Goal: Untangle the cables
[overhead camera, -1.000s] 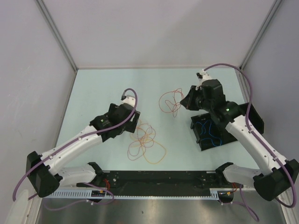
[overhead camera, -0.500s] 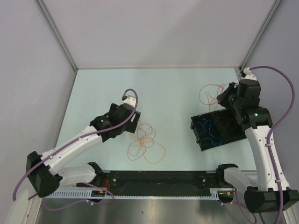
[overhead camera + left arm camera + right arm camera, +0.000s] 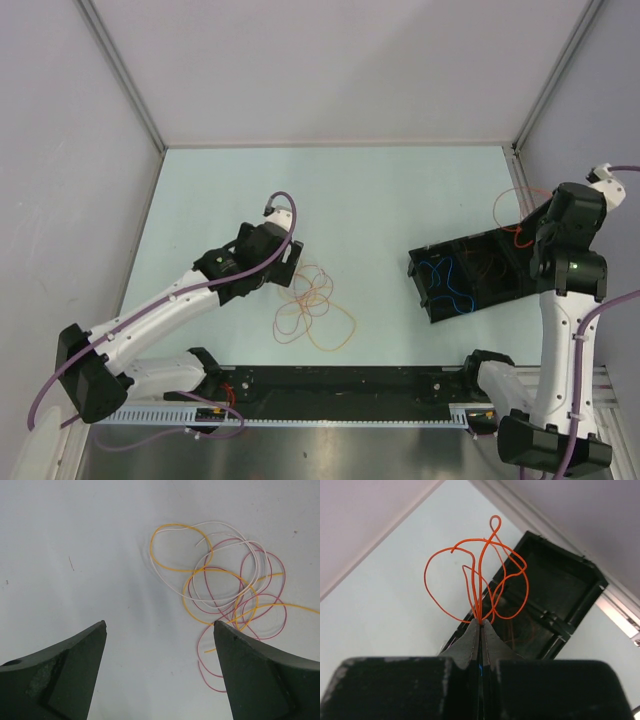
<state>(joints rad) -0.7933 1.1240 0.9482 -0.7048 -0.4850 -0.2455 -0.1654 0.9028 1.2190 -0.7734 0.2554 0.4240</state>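
Pale table [image 3: 350, 190] walled on three sides, seen from above.

Left arm [image 3: 160, 310] stretched low across the table toward the middle. Right arm [image 3: 560, 340] raised at the right edge, wrist turned toward the far right corner.

Open black box [image 3: 420, 268] on the table, below and just in front of the right gripper [image 3: 480, 622], with dividers inside.

Left gripper [image 3: 160, 623] spread wide apart, holding nothing, both dark fingers pointing down at bare table.

Right gripper pressed closed on an orange wire [image 3: 479, 580], fingertips meeting with the strands pinched between them.

Tangle of wires [image 3: 312, 298] flat on the table, just ahead of the left gripper and off to the right of its fingertips, not touching them. Yellow-orange, white and pink-red loops crossing over each other, with one yellow strand trailing away to the right.

Orange wire fanning out from the right fingertips in several curly loops, clear of the table, overlapping the far right corner of the box in the overhead view.

Blue wire [image 3: 448, 280] curled inside the left compartment of the box, well apart from the right gripper.
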